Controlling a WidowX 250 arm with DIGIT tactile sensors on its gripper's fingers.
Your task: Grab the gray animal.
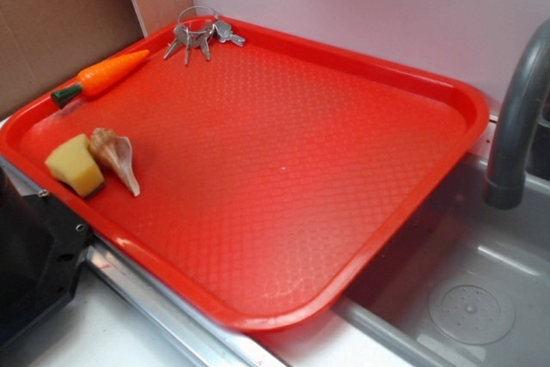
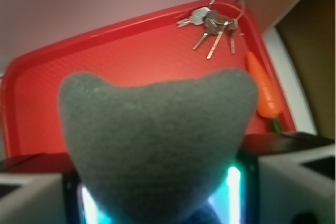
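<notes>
Gripper (image 2: 157,203) pinching the gray animal (image 2: 157,145) above red tray (image 2: 31,93); advising firm squeeze while lifting clear

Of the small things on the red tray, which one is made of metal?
The bunch of keys at the tray's far corner: silver keys on a ring. The carrot, the seashell and the yellow sponge are not metal.

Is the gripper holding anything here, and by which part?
Yes: the gray plush animal sits between the gripper fingers, held at its lower end; which body part cannot be told.
</notes>
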